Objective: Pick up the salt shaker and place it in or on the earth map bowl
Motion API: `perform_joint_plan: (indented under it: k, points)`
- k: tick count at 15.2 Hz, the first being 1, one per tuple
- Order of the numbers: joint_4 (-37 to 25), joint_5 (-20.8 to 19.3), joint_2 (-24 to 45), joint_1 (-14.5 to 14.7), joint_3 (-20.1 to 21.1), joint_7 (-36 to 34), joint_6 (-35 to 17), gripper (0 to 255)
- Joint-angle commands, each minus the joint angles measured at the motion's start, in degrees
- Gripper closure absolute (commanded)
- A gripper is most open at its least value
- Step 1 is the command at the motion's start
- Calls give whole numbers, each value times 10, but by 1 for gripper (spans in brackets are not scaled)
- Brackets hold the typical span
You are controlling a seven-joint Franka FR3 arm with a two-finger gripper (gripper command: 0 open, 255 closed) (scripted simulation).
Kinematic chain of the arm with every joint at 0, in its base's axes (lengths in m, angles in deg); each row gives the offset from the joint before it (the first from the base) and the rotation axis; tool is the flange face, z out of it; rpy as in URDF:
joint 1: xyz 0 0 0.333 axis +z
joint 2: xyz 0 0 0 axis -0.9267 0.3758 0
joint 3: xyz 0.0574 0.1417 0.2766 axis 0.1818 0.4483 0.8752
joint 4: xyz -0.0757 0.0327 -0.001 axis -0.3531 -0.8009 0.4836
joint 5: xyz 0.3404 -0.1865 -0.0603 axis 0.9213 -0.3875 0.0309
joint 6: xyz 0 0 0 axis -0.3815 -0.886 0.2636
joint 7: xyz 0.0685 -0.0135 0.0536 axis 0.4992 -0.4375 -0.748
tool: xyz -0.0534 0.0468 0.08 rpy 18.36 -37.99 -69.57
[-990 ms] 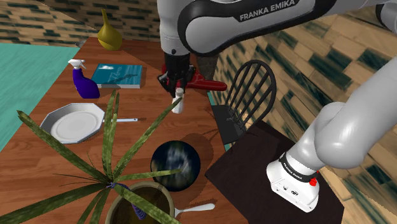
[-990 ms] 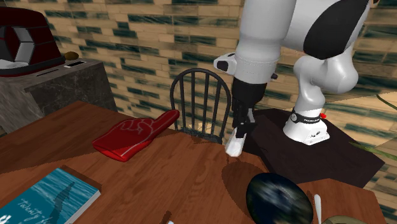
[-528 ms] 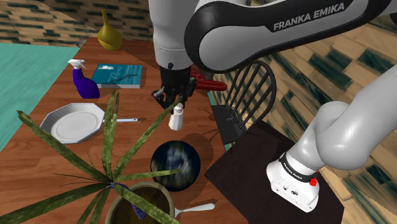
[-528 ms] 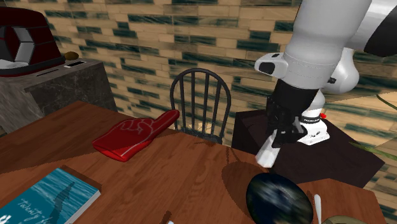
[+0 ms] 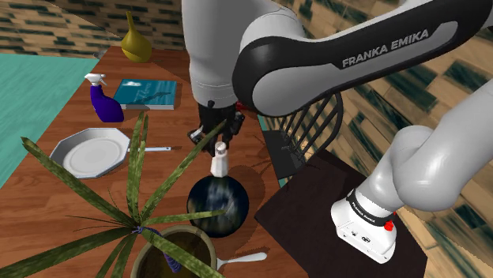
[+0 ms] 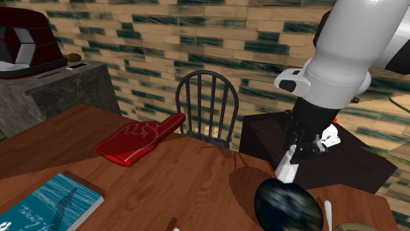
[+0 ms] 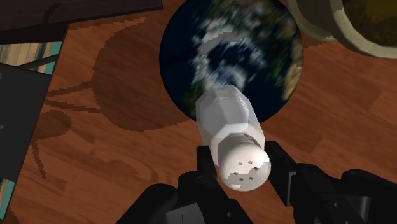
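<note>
Gripper [image 5: 217, 134], black, centre of shoulder view: jaws narrow, clamped on salt shaker [image 5: 219, 163] near perforated cap.
Salt shaker: white, tilted, hanging below fingers, clear of wooden table [image 6: 184, 177].
Earth map bowl [image 5: 217, 205]: lower centre of shoulder view, just under shaker's base.
Left of shoulder view: white plate [image 5: 89, 152], purple spray bottle [image 5: 103, 99], teal book [image 5: 146, 93].

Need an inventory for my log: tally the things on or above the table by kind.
Dishes (plate, earth map bowl): 2
Cutlery (spoon, handle by plate): 2
Salt shaker, in the claw: 1
Spray bottle: 1
Book: 1
Vase: 1
Potted plant: 1
Foam hand: 1
Total: 10
</note>
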Motion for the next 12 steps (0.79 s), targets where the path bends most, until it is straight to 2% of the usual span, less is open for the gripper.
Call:
perform_joint_plan:
  k: [1,12]
  points:
    - [11,-3,6,0,1,-4,-16,255]
    - [57,-27,49,0,6,-27,-100,255]
